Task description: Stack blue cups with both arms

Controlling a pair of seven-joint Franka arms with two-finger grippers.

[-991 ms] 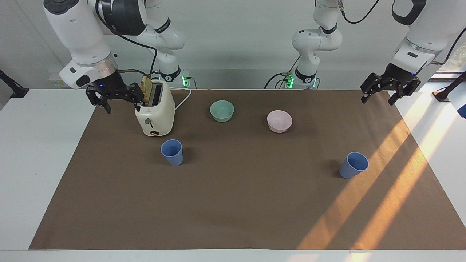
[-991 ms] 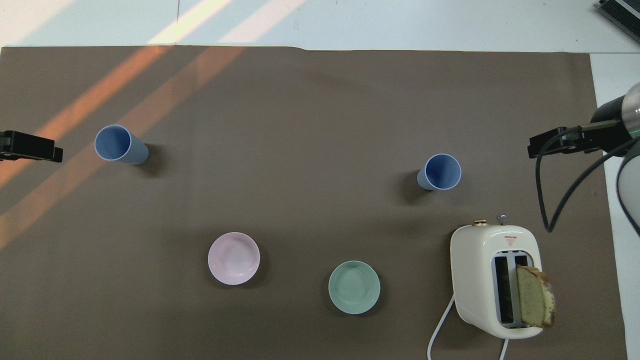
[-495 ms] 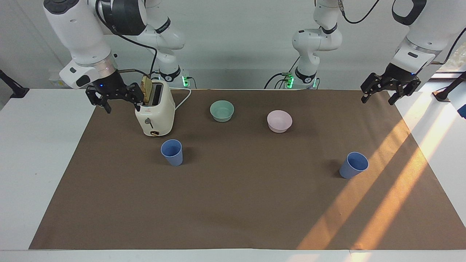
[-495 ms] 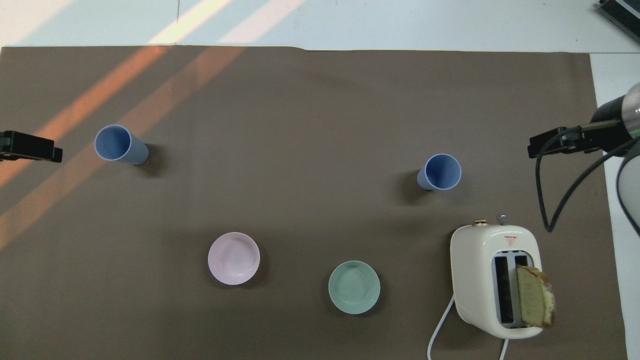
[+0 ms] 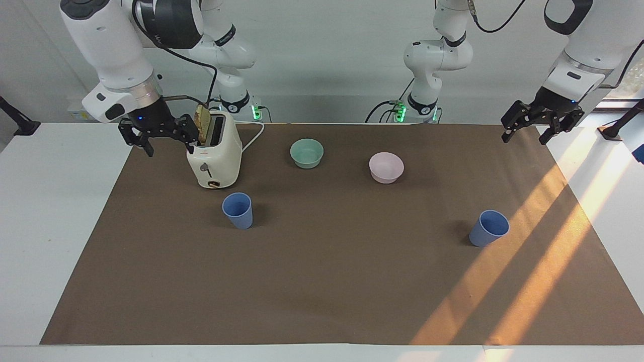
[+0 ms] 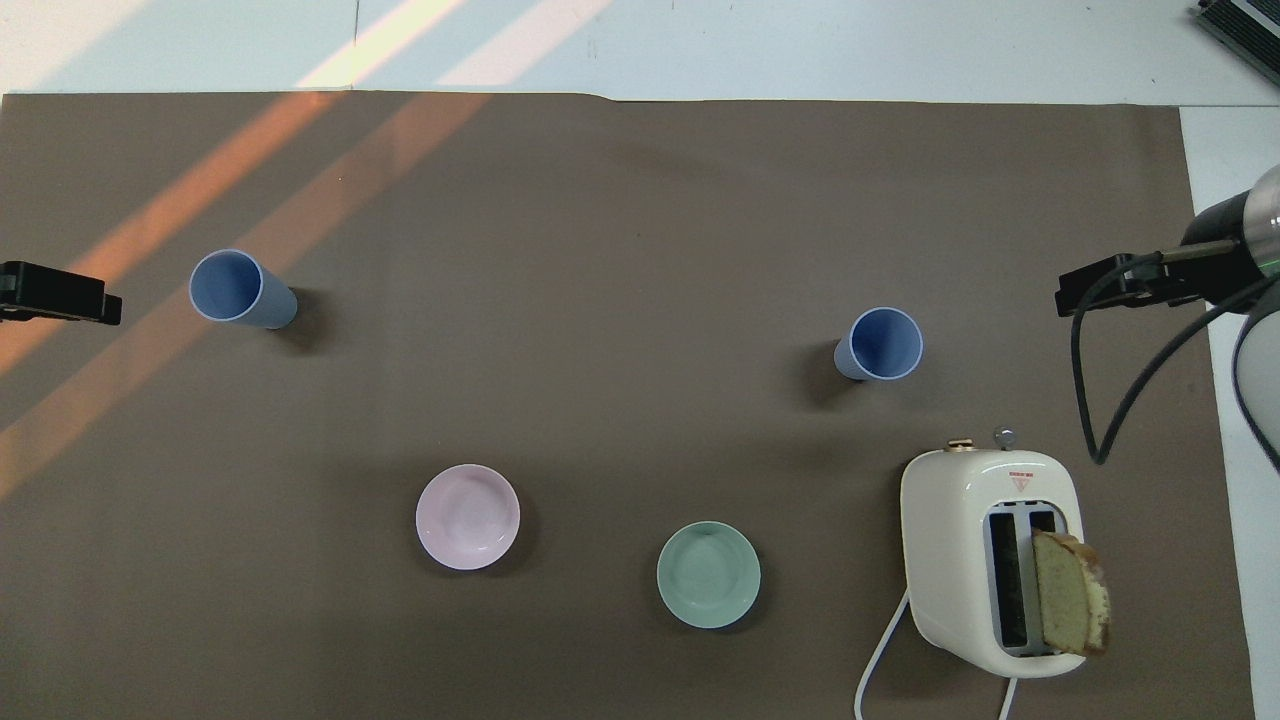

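I saw two matte blue tapered cups upright, well apart on the brown bench [image 5: 322,301]. The left pincer [image 5: 541,125], wide and empty, hung nearest one cup [image 5: 489,228]; the right pincer [image 5: 162,137], wide too, nearest the other cup [image 5: 238,210].

No wording, brand or number can be read anywhere. The glossy cream two-slot toaster [image 6: 990,560] carries a small red triangular mark with tiny print on its top [image 6: 1019,481], at twelve o'clock from the slots, but the characters are too small to make out.
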